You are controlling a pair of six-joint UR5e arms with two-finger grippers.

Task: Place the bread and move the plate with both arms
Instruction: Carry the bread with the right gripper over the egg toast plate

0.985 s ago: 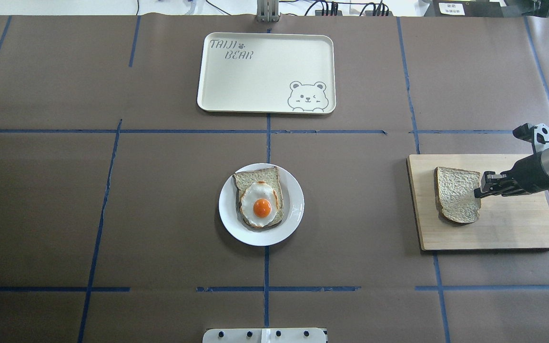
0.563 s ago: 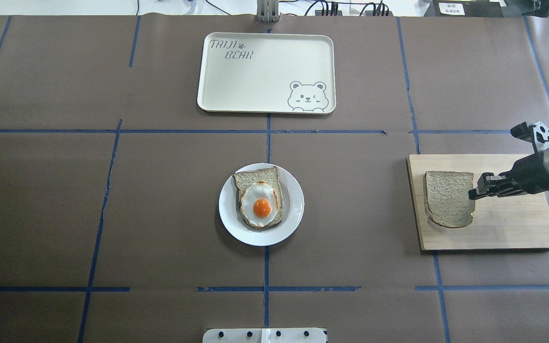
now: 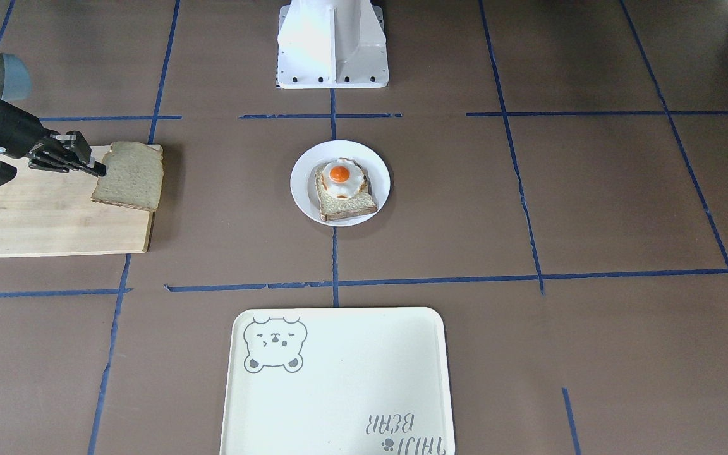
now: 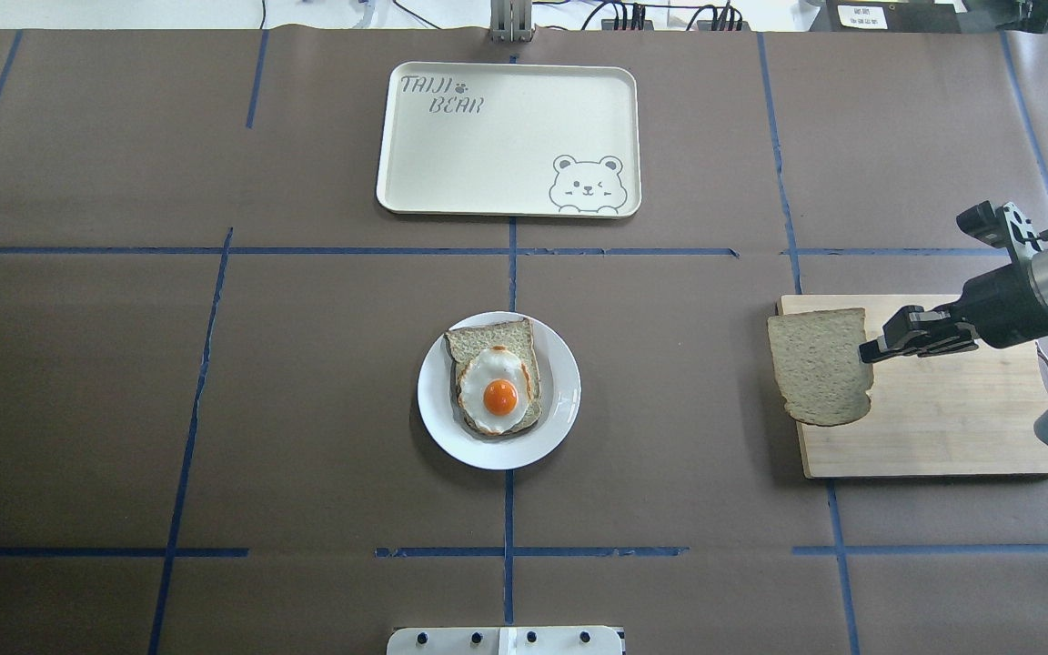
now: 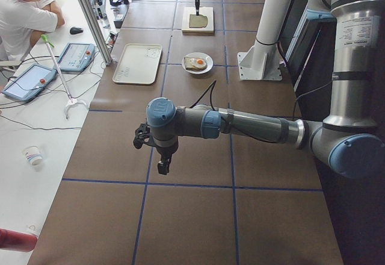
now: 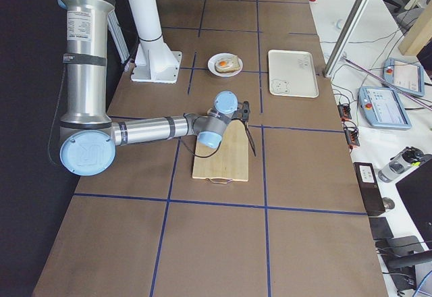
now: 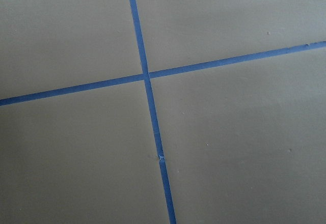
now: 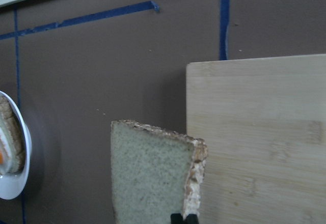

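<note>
Brown worktop [image 4: 306,409] is carrying the plate [image 4: 566,400] at centre, while the right gripper [image 4: 871,349] is clenching the bread [image 4: 817,364], raised above the end of the board [image 4: 942,437]. Placing and plate-moving are both waiting to be done. Whether the left gripper [image 5: 162,168] is clenched, I cannot tell.

The near left arm [image 5: 252,126] stretched across the brown table [image 5: 271,217], its left gripper [image 5: 162,168] pointing down. Farther off, a white plate [image 5: 204,71] with egg toast [image 5: 195,64] sat beside a cream tray [image 5: 138,63], and the right gripper [image 5: 197,3] hung at a bread slice [image 5: 198,20] over a wooden board [image 5: 198,31]; 1 person [image 5: 24,12] sat past the tray.
</note>
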